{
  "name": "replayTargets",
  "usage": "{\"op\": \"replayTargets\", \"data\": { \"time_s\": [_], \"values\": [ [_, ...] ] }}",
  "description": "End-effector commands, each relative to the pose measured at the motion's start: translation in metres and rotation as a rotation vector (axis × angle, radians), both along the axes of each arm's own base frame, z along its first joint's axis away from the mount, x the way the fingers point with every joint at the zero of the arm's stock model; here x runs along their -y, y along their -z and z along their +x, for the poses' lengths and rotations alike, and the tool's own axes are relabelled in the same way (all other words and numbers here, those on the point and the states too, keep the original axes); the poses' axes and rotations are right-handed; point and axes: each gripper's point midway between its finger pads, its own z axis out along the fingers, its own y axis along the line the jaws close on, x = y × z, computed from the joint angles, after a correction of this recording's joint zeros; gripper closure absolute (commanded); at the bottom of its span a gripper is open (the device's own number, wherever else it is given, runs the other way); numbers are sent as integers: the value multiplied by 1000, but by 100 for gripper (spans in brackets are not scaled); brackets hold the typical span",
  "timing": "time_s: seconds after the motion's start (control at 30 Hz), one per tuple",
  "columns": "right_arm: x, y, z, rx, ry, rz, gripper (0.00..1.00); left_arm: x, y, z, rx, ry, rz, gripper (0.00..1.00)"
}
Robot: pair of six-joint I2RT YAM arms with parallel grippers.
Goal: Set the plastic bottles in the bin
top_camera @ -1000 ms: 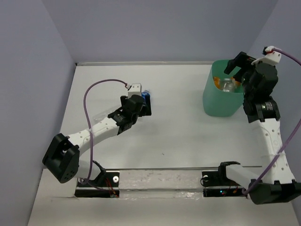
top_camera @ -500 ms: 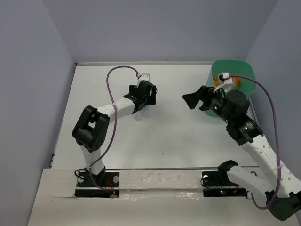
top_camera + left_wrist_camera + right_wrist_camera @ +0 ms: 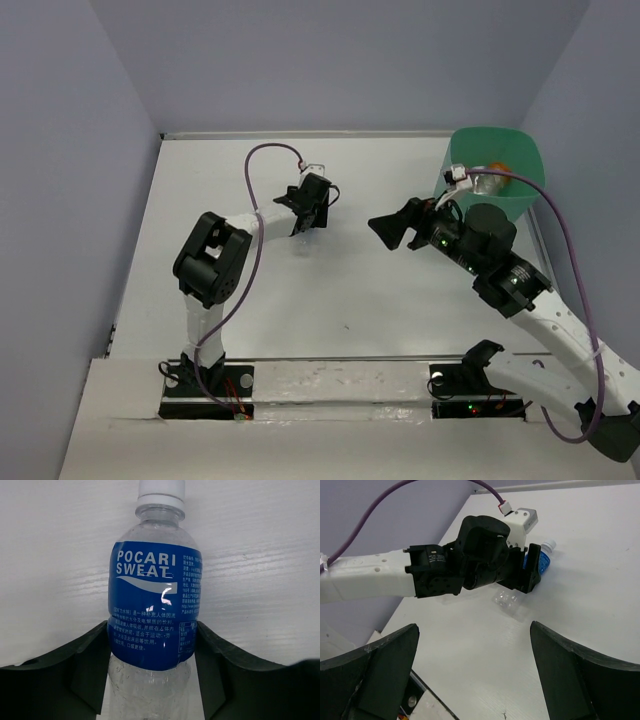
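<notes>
A clear plastic bottle with a blue label (image 3: 152, 600) and a white cap lies on the white table. My left gripper (image 3: 152, 630) is shut on it, its black fingers (image 3: 92, 655) pressing both sides of the label. The right wrist view shows the same bottle (image 3: 509, 600) under the left gripper (image 3: 527, 575). At the back right stands the mint-green bin (image 3: 495, 131), holding an orange bottle (image 3: 497, 168) and a clear bottle (image 3: 484, 183). My right gripper (image 3: 385, 225) hangs open over the middle of the table, pointing left, with nothing between its fingers (image 3: 385, 665).
Lilac walls close the table (image 3: 380, 290) on the left, back and right. The left arm's purple cable (image 3: 262, 160) loops above its wrist. A metal rail (image 3: 340, 380) with both arm bases runs along the near edge.
The left jaws have closed from wide open onto the blue-label bottle. The right arm has swung from above the bin leftward over the table's middle, jaws still open.
</notes>
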Motion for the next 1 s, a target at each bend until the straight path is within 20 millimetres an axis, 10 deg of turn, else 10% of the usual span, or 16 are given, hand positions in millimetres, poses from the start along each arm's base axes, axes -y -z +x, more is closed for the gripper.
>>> {"op": "replayTargets", "data": {
  "time_s": [0.0,0.17,0.4,0.67,0.97],
  "values": [
    [3,-23,-5,73,13,51,3,7,-24,10,48,10,-37,41],
    [9,-13,4,40,71,29,1,28,-65,-6,99,99,-212,43],
    [11,-20,14,46,116,27,0,55,-177,-72,295,360,-596,44],
    [-27,-11,29,-4,3,29,0,77,-214,-150,331,588,-790,44],
    [-45,-1,33,-31,-52,67,0,84,-244,-182,383,693,-841,43]
  ]
}}
